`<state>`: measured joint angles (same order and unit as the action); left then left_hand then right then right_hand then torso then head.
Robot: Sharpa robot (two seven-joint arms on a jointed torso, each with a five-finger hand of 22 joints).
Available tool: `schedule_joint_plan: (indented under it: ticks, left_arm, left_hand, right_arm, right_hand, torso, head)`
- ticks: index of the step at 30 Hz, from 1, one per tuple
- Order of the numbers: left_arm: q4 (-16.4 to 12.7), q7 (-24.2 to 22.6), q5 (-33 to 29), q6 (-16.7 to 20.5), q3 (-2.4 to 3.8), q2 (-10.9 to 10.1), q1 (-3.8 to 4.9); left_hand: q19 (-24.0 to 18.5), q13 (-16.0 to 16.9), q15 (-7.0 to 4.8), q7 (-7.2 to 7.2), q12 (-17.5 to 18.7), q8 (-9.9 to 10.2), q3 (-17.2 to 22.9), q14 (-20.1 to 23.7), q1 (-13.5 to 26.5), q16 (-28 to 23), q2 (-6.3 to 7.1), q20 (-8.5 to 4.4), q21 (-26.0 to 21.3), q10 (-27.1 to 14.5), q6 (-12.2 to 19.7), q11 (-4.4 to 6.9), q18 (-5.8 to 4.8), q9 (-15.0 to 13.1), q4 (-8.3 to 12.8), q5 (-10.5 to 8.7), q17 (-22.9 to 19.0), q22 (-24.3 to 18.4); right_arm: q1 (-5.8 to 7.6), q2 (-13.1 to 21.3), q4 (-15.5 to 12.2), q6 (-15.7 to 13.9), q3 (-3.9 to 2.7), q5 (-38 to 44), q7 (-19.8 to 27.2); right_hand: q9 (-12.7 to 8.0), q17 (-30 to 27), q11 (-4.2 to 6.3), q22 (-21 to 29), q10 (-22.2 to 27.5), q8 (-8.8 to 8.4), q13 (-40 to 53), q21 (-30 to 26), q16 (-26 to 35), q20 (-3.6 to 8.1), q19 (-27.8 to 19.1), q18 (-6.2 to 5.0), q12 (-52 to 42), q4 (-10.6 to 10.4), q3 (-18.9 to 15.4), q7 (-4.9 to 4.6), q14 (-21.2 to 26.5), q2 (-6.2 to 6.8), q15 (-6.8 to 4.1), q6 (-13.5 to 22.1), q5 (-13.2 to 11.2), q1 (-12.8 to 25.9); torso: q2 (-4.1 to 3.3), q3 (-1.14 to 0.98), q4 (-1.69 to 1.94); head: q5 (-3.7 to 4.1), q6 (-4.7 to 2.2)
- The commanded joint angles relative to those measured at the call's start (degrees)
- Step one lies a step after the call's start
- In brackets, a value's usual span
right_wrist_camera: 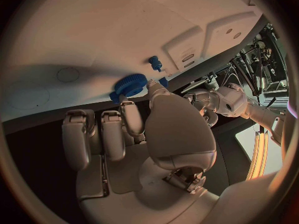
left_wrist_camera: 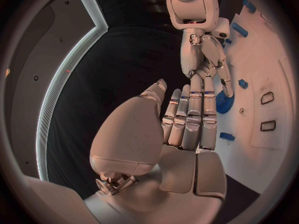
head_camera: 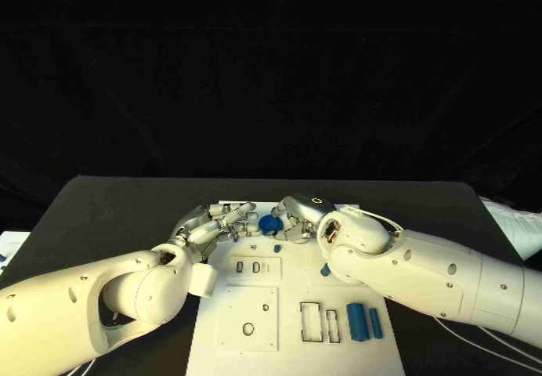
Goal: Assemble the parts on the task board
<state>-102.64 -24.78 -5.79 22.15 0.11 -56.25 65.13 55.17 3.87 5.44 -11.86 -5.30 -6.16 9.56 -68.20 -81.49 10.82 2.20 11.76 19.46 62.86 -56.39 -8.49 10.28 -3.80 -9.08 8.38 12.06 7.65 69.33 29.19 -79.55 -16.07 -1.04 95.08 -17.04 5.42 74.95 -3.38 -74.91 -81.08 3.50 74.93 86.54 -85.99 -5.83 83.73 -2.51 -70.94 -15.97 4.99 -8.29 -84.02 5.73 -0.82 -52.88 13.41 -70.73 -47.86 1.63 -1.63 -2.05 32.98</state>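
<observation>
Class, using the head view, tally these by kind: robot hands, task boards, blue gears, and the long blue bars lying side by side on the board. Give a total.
Robot hands: 2 (left hand, right hand)
Task board: 1
Blue gear: 1
Long blue bars: 2
Total: 6

blue gear half hidden between hands, board's near edge cut off
</observation>
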Motion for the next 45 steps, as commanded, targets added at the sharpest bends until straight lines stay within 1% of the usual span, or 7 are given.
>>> schedule_joint_plan:
  ticks: [1, 11, 22, 28, 31, 37, 45]
  left_arm:
    - [-0.15, -0.50, -0.06, -0.20, 0.04, 0.01, 0.06]
    - [-0.13, -0.49, -0.06, -0.20, 0.04, -0.05, 0.06]
    - [0.05, -0.51, -0.06, -0.28, 0.04, -0.12, 0.06]
    - [0.24, -0.52, -0.06, -0.37, 0.04, -0.08, 0.05]
    - [0.46, -0.52, -0.06, -0.43, 0.03, 0.00, 0.04]
    - [1.00, -0.54, -0.06, -0.66, -0.01, 0.39, 0.00]
    - [1.93, -0.62, -0.06, -0.88, -0.15, 0.91, -0.06]
  left_hand:
    - [0.46, -0.06, 0.01, -0.50, 0.26, 0.28, 0.10, -0.20, -0.56, -0.19, 0.18, -0.01, -0.27, -0.25, -0.10, -0.30, 0.18, 0.04, 0.35, -0.20, 0.07, -0.08]
    - [0.46, -0.06, 0.03, -0.53, 0.37, 0.36, 0.20, -0.18, -0.60, -0.30, 0.18, 0.00, -0.29, -0.25, -0.11, -0.33, 0.17, 0.03, 0.48, -0.20, 0.14, -0.12]
    - [0.46, -0.06, 0.03, -0.53, 0.37, 0.36, 0.20, -0.18, -0.60, -0.30, 0.18, 0.00, -0.29, -0.25, -0.11, -0.33, 0.17, 0.03, 0.48, -0.20, 0.14, -0.12]
    - [0.46, -0.06, 0.04, -0.54, 0.41, 0.39, 0.24, -0.18, -0.61, -0.35, 0.18, 0.00, -0.31, -0.25, -0.11, -0.34, 0.17, 0.03, 0.52, -0.20, 0.17, -0.13]
    - [0.46, -0.06, 0.04, -0.54, 0.41, 0.39, 0.24, -0.18, -0.61, -0.35, 0.18, 0.00, -0.31, -0.25, -0.11, -0.34, 0.17, 0.03, 0.52, -0.20, 0.17, -0.13]
    - [0.44, -0.06, 0.05, -0.55, 0.45, 0.41, 0.27, -0.16, -0.62, -0.39, 0.18, 0.01, -0.32, -0.25, -0.11, -0.35, 0.16, 0.03, 0.55, -0.20, 0.18, -0.14]
    - [0.44, -0.06, 0.05, -0.55, 0.45, 0.41, 0.27, -0.16, -0.62, -0.39, 0.18, 0.01, -0.32, -0.25, -0.11, -0.35, 0.16, 0.03, 0.55, -0.20, 0.18, -0.14]
  right_arm:
    - [-0.18, 0.05, 0.13, 2.63, 0.17, 0.72, -1.33]
    - [-0.23, 1.71, -1.46, -2.69, 0.17, 1.60, -1.42]
    - [-0.16, 6.94, -5.47, -12.57, -0.35, -2.89, 4.06]
    - [0.23, 13.26, -8.57, -10.16, -1.11, -13.91, 10.50]
    - [0.45, 16.95, -9.22, -7.78, -1.29, -20.12, 14.43]
    - [-0.10, 22.16, -8.37, -5.73, -1.29, -24.43, 20.68]
    - [-1.76, 25.18, -5.30, -5.73, -1.23, -24.27, 23.40]
  right_hand:
    - [0.00, 5.72, -0.05, -7.61, -0.31, -0.01, 1.00, 0.18, -0.27, -0.08, 0.42, 0.69, -0.15, 0.24, 0.00, 0.03, -4.15, -0.08, 0.21, 0.49, -0.11, -0.66]
    - [-0.03, 5.97, -0.05, -7.81, -0.52, 0.18, 1.31, 0.26, -0.37, -0.04, 0.58, 0.74, -0.54, 0.33, -0.03, -0.04, -4.20, -0.07, 0.19, 0.18, 0.30, -0.96]
    - [-0.12, 5.16, -0.13, -7.55, -0.35, 0.38, 1.06, 0.13, -0.01, -0.04, 0.35, 0.67, -0.07, 0.79, 0.49, -0.23, -4.01, -0.28, 0.25, -1.09, 1.88, -2.50]
    - [-0.35, 5.22, -0.38, -7.48, -0.12, 0.24, 0.96, 0.07, 0.01, -0.21, 0.28, 0.66, 0.21, 1.62, 1.13, -0.54, -4.00, -0.62, 0.48, -1.27, 1.58, -4.33]
    - [-0.33, 5.31, -0.28, -7.44, -0.09, 0.54, 1.05, 0.03, 0.00, -0.22, 0.23, 0.64, 0.19, 3.40, 1.88, -0.44, -4.01, -0.64, 0.42, -2.31, 1.65, -6.89]
    - [-0.51, 5.47, -0.01, -7.21, -0.03, 0.52, 1.06, -0.11, -0.03, -0.04, 0.01, 0.58, 0.31, 6.98, 2.79, -0.23, -4.04, 0.47, 0.19, -3.40, 1.82, -11.05]
    - [-0.80, 5.43, -0.02, -7.11, 0.28, 0.19, 0.57, -0.18, 0.02, 0.01, -0.09, 0.55, 1.05, 7.76, 2.71, -0.25, -4.02, 1.09, 0.18, -3.00, 1.41, -11.64]
  torso:
    - [0.02, 0.00, -0.10]
    - [-0.02, -0.11, -0.12]
    - [0.09, -0.13, -0.26]
    - [0.37, -0.22, -0.50]
    - [0.76, -0.39, -1.02]
    - [1.46, -0.92, -1.96]
    - [1.91, -1.43, -2.46]
  head:
    - [-0.15, 0.04]
    - [-0.25, -0.07]
    - [0.03, -0.30]
    - [0.01, -0.24]
    - [0.07, -0.29]
    - [0.48, -0.40]
    - [0.94, -0.21]
